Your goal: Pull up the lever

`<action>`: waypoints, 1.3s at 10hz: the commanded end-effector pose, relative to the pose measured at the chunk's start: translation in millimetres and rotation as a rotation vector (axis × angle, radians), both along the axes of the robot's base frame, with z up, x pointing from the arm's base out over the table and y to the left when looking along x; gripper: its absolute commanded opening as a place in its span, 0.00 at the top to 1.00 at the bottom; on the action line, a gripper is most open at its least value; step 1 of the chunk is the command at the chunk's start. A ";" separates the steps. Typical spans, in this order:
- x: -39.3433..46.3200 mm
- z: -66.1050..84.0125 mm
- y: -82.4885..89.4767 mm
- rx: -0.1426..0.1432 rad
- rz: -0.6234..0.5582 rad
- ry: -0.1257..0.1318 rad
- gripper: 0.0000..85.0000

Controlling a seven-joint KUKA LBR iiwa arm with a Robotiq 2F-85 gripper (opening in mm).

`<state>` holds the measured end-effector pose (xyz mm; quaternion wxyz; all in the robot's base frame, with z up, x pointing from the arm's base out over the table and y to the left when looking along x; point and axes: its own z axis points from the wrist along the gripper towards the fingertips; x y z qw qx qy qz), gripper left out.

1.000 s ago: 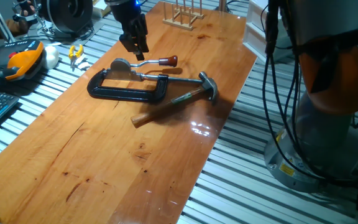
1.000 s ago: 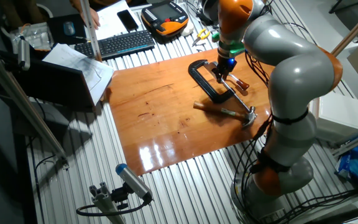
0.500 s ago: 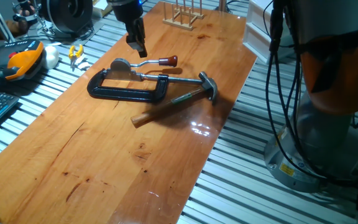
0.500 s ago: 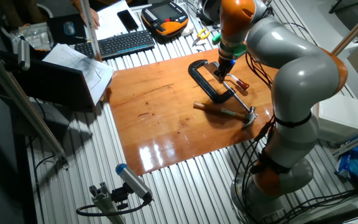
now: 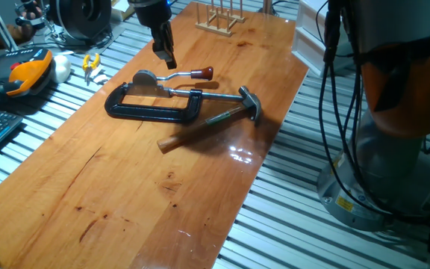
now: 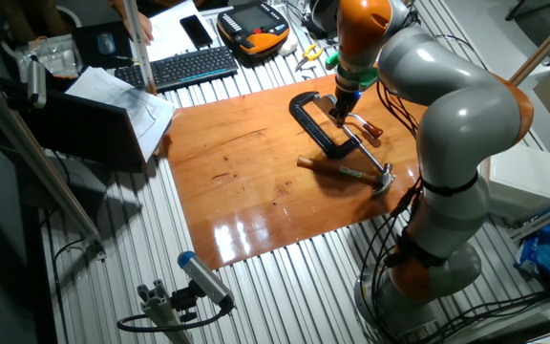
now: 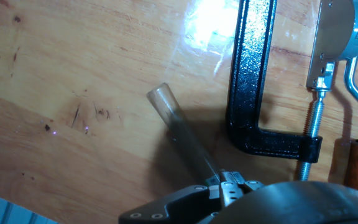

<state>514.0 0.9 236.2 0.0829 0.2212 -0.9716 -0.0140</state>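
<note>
One fixed view: lever [image 5: 176, 75] lies flat on counter [image 5: 125, 187], base not pinned by C-clamp [image 5: 151, 110]. Pincer [image 5: 166, 55] hovers above base, holds nothing.
Other fixed view: hammer [image 6: 347, 172] beside clamp, not involved.
Hand view: one finger [image 7: 179, 134] visible; clenched.

gripper [image 6: 343, 108] above C-clamp [image 6: 319, 124] | lever [image 6: 362, 125] lies beside clamp | hammer [image 6: 349, 173] near table [image 6: 246, 182] edge
</note>
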 end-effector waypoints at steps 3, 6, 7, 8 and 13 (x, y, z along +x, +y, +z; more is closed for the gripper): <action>-0.2 -0.2 -0.1 0.000 0.000 -0.003 1.00; -0.2 -0.2 0.0 0.000 0.000 -0.003 1.00; -0.2 -0.2 0.0 -0.002 -0.023 -0.003 1.00; -0.2 -0.2 0.0 -0.005 -0.060 -0.009 1.00; -0.2 -0.2 0.0 -0.052 -0.222 0.001 1.00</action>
